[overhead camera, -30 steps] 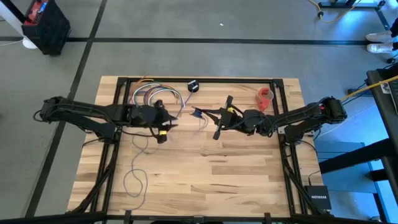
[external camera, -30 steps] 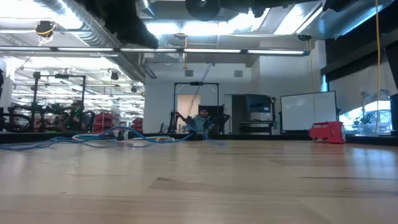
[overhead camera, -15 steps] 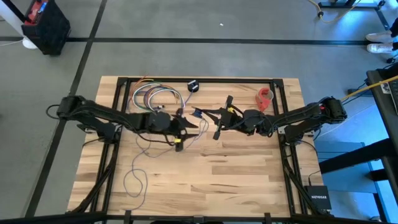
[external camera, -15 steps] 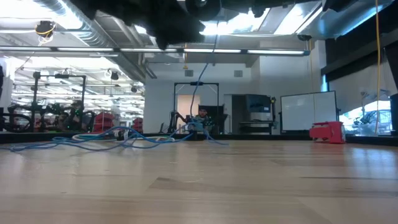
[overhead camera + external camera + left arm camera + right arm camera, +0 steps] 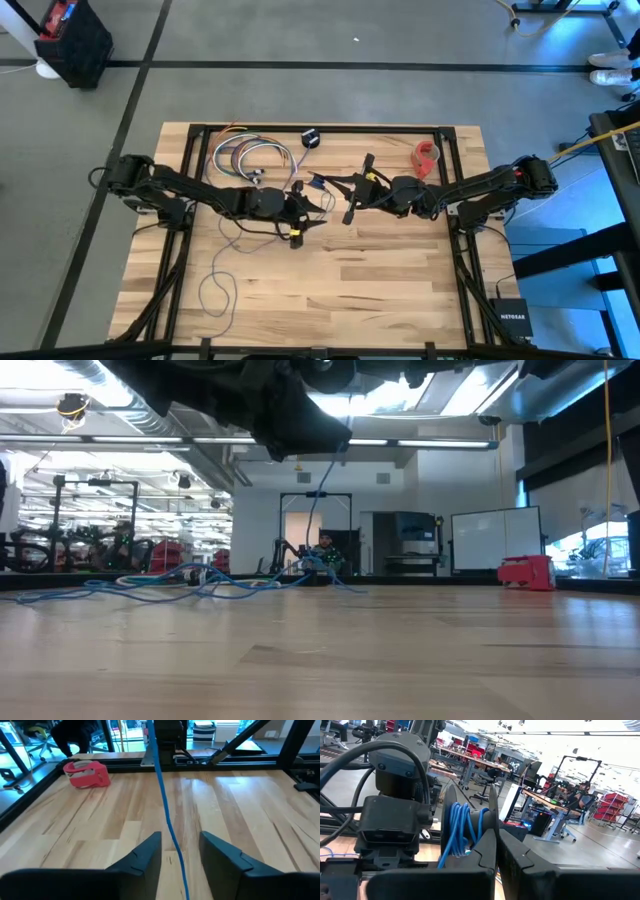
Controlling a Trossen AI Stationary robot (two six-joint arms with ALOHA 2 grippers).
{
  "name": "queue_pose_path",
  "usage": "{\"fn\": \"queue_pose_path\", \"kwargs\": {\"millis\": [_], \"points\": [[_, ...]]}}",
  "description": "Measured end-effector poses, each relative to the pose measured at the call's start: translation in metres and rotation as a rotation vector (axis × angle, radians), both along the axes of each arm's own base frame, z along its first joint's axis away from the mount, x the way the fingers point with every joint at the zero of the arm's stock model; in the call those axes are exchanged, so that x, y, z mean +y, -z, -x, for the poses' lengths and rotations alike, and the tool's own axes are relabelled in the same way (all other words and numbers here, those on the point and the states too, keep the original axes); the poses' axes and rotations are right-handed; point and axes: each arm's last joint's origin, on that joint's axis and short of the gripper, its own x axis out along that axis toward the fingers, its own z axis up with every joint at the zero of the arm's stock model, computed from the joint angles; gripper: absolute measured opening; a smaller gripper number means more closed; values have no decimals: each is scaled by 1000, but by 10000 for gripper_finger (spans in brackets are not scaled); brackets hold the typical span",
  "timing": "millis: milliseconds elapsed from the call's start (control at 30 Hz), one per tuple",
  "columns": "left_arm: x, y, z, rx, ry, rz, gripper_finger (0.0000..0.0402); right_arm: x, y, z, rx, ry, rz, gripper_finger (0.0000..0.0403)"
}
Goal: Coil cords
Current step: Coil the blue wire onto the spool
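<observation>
The thin bluish cord (image 5: 215,285) lies in loose loops on the table's near left and rises to the grippers in the low view (image 5: 316,510). Its far end is wound several turns round a small black puck (image 5: 470,827), which also shows in the high view (image 5: 316,182). My right gripper (image 5: 497,851) is shut on the puck above the table's middle. My left gripper (image 5: 310,203) is open just left of it. The cord (image 5: 165,805) runs between the left gripper's two fingers (image 5: 150,852) toward the puck. My left gripper stands astride the cord, one finger on each side; I cannot tell whether either finger touches it. My right gripper pinches one thin black rim of the puck (image 5: 492,827) between its two fingers, coming level from the table's right side. The puck is lifted clear of the table, standing on edge with the cord's coils (image 5: 457,832) beside the fingers.
A bundle of multicoloured looped wires (image 5: 245,155) lies at the far left. A separate black disc (image 5: 311,138) sits at the far edge, and a red tape dispenser (image 5: 428,155) at the far right. Bare wood fills the near half of the table (image 5: 380,290).
My left gripper has moved toward the table's right edge, along the cord, up close to my right gripper and the puck. The stretch of cord near it has come up off the table and now rises steeply to the grippers. My right gripper has kept still.
</observation>
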Motion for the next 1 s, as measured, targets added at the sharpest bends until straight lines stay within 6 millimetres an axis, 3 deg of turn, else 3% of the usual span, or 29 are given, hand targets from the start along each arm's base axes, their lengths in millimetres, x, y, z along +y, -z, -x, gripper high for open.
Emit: {"fn": "queue_pose_path", "kwargs": {"millis": [333, 567, 800, 1000], "points": [[3, -4, -1, -32, 9, -66, 7, 0, 0, 0, -2, 0, 0, 10], [20, -3, -1, -19, -111, -102, 3, 0, 0, 0, -3, -1, 0, 10], [38, 5, 8, 133, -255, -159, 2, 1, 2, 0, 19, -34, 7, 10], [35, -21, 32, 156, -281, -200, 8, 1, 4, 0, 38, -45, 9, 10]]}}
